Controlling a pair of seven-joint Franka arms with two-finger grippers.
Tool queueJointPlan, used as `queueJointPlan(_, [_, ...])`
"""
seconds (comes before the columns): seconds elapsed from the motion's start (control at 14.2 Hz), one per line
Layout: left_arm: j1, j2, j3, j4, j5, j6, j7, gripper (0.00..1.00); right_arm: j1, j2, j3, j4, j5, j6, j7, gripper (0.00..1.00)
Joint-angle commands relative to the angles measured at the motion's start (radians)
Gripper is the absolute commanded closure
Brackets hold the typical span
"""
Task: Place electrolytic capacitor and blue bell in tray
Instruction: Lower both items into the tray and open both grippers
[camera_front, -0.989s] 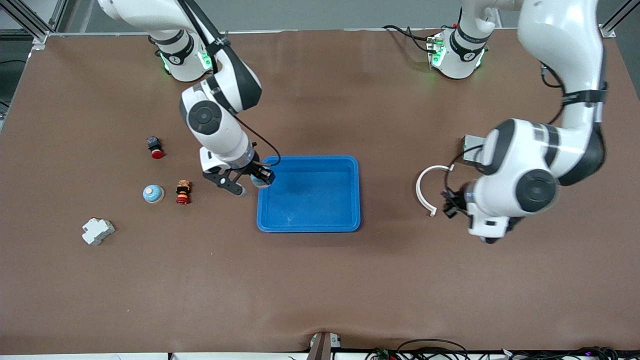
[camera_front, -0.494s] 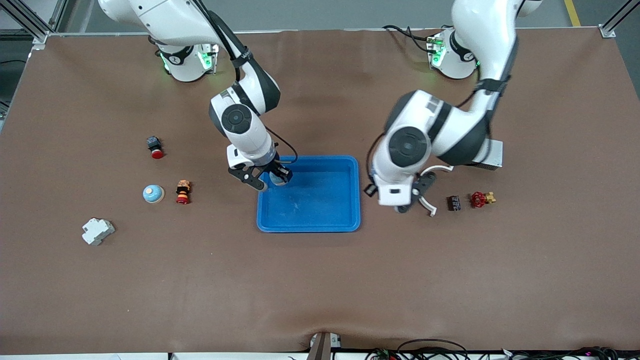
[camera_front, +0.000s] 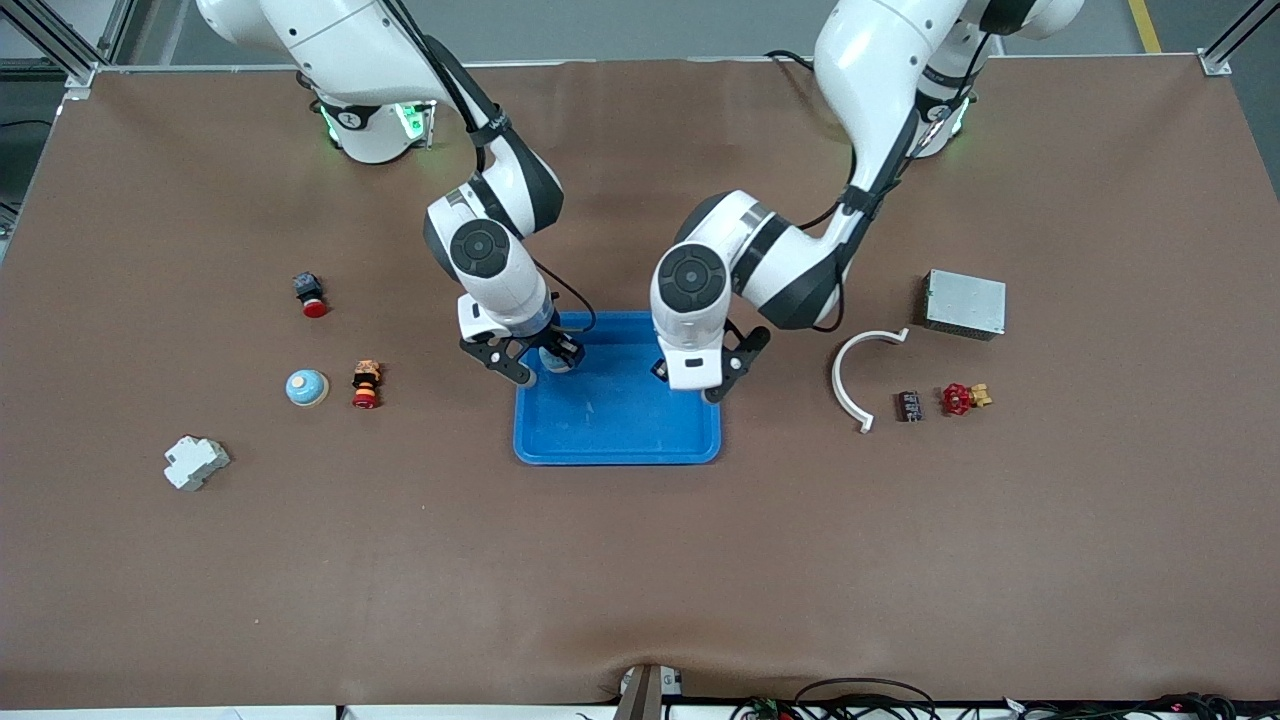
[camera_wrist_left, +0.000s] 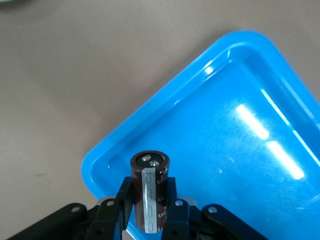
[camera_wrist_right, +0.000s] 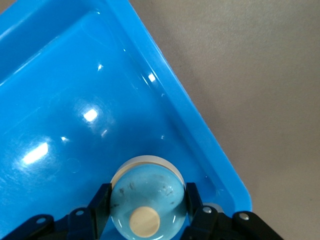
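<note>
- The right gripper (camera_front: 545, 362) hangs over the blue tray (camera_front: 617, 432) at the corner toward the right arm's base, clamped on a pale blue bell (camera_front: 553, 360).
- The left gripper (camera_front: 712, 385) hangs over the tray's edge at the left arm's end.
- A second blue bell (camera_front: 306, 387) sits beside a small red-based part (camera_front: 366, 385).
</note>
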Motion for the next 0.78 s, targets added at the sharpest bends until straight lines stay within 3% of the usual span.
queueJointPlan(0.0, [-0.036,0.030,0.017,0.015,-0.009,0.028,-0.011,1.00,0.040,0.044,-0.015,0.038,-0.035,0.014,0.067,1.00])
queueJointPlan(0.49, [-0.048,0.094,0.022,0.012,-0.004,0.071,-0.013,1.00,0.057,0.104,-0.019,0.087,-0.112,0.028,0.177,1.00])
queueJointPlan(0.56, [-0.050,0.102,0.022,0.012,0.004,0.072,-0.012,1.00,0.054,0.104,-0.019,0.089,-0.112,0.028,0.177,0.81])
queueJointPlan(0.64, [-0.053,0.104,0.022,0.013,0.010,0.072,-0.014,1.00,0.048,0.106,-0.019,0.089,-0.112,0.030,0.177,0.01])
queueJointPlan(0.71, [-0.059,0.104,0.020,0.012,0.014,0.072,-0.014,1.00,0.051,0.106,-0.019,0.087,-0.112,0.030,0.177,0.00])
